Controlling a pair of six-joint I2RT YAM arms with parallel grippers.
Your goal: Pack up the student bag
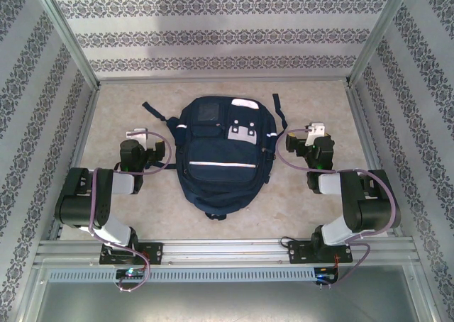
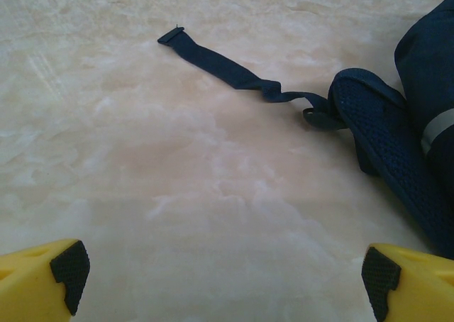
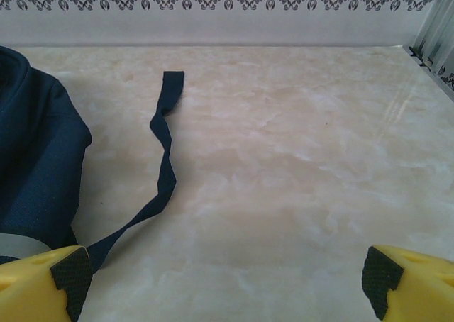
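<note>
The student bag (image 1: pixel 220 159), a navy-blue backpack with white stripes and grey patches, lies flat in the middle of the table with its front pockets up. My left gripper (image 1: pixel 139 135) stands just left of it, open with nothing between its fingers. In the left wrist view the left gripper (image 2: pixel 227 283) hovers over bare table, with a thin strap (image 2: pixel 227 72) and a padded shoulder strap (image 2: pixel 386 141) ahead to the right. My right gripper (image 1: pixel 312 133) stands just right of the bag, open with nothing in it. In the right wrist view the right gripper (image 3: pixel 227 279) has the bag's side (image 3: pixel 35 159) and a loose strap (image 3: pixel 166 159) on its left.
The beige marbled tabletop (image 1: pixel 312 201) is walled by patterned panels at the back (image 1: pixel 220 35) and on both sides. A metal rail (image 1: pixel 227 251) with the arm bases runs along the near edge. Bare table lies on either side of the bag and behind it.
</note>
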